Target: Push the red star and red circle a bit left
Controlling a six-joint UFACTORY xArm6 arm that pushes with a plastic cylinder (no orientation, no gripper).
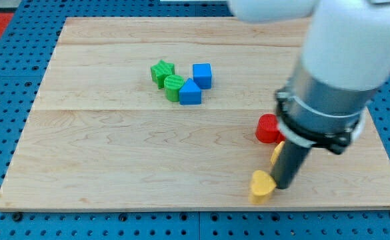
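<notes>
A: Nearest the view's bottom?
B: Yellow block [261,186], heart-shaped, by the wooden board [115,167]'s lower edge. My tip [285,186] sits just right of it, apparently touching. No jaws exist (plain rod).

A: Hidden parts?
B: Second yellow block [275,153], above the first, mostly behind the rod. Red circle [268,129] above that, its right side covered by the arm. Red star barely visible.

A: Farther off?
B: Well up-left of the yellow block: green circle [174,87], blue triangle [190,93], blue cube [202,75], green star [161,71], clustered.
</notes>
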